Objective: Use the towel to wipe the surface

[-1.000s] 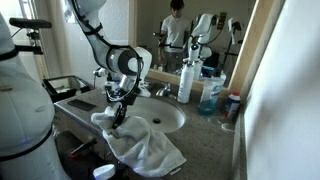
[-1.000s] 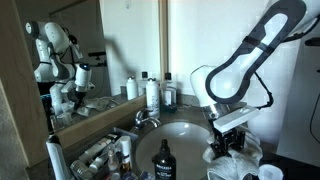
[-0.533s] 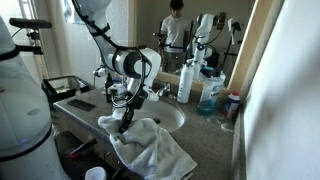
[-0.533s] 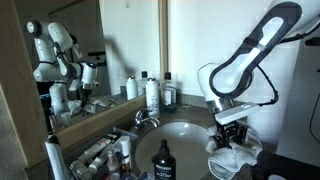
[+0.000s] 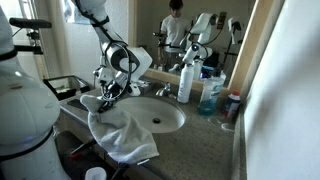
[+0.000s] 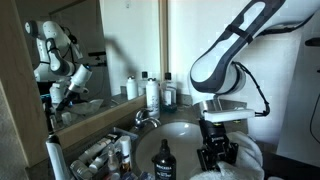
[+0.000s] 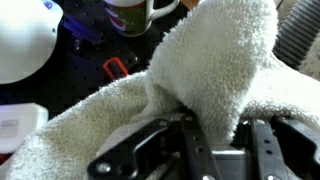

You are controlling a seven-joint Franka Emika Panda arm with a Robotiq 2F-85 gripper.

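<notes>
Towel of white terry cloth [image 5: 122, 136], judged soft, limp and light, best held at bunched fold pinched between fingers [image 7: 198, 150] of black metal gripper [image 5: 104, 100].

White terry towel [image 5: 122, 137], bunched, draped over the counter's [image 5: 203, 136] front edge

The towel [image 5: 122, 135] is plain white, with a looped terry pattern in the wrist view. The fingers [image 7: 198, 150] are black. The arm [image 5: 100, 30] is white with black joints. The worktop [image 5: 205, 140] is speckled grey and the sink [image 5: 165, 118] is white. At 2 o'clock from the sink stand a white bottle [image 5: 185, 82] and a blue one [image 5: 209, 97]. At 10 o'clock in the wrist view lies a small red item [image 7: 115, 68].
</notes>
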